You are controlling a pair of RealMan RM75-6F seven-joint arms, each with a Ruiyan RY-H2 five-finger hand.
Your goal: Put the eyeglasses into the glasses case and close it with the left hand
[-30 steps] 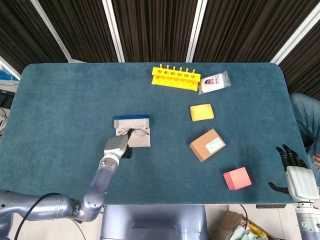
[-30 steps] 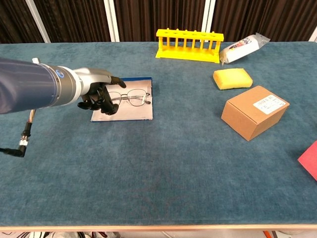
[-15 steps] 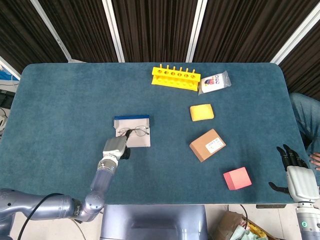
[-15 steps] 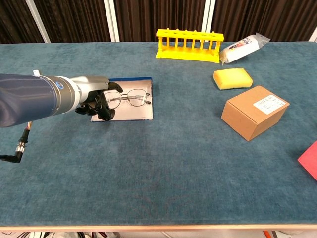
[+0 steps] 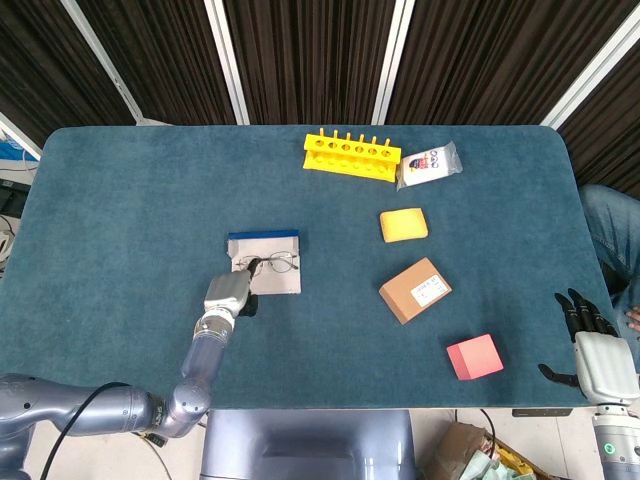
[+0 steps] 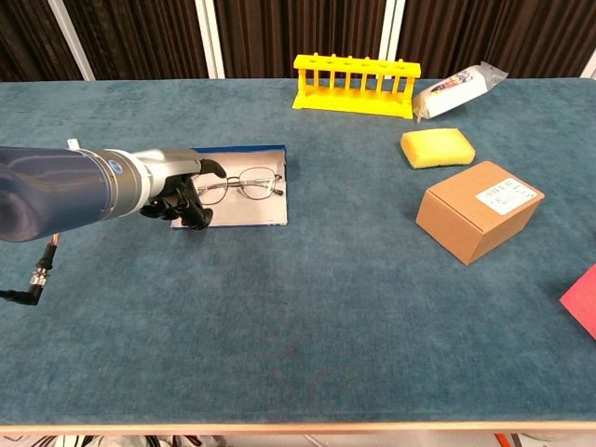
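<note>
**Eyeglasses lying on the opened glasses case**

Head view: eyeglasses (image 5: 272, 263), thin wire frame with round lenses, lie on the pale flat lining of the glasses case (image 5: 266, 262), a rectangular case with a blue far edge, resting open on the blue napped table (image 5: 120, 220). The left hand (image 5: 230, 294) lies palm-down at the case's near-left corner, its dark fingertips at the frame's left end; whether they pinch it cannot be told. The right hand (image 5: 592, 350) is over the table's near-right corner, fingers spread, holding nothing.

Chest view: the left hand (image 6: 177, 186) hovers low, fingers curled downward beside the eyeglasses (image 6: 244, 182). A cardboard box (image 6: 479, 210) stands well apart.
</note>
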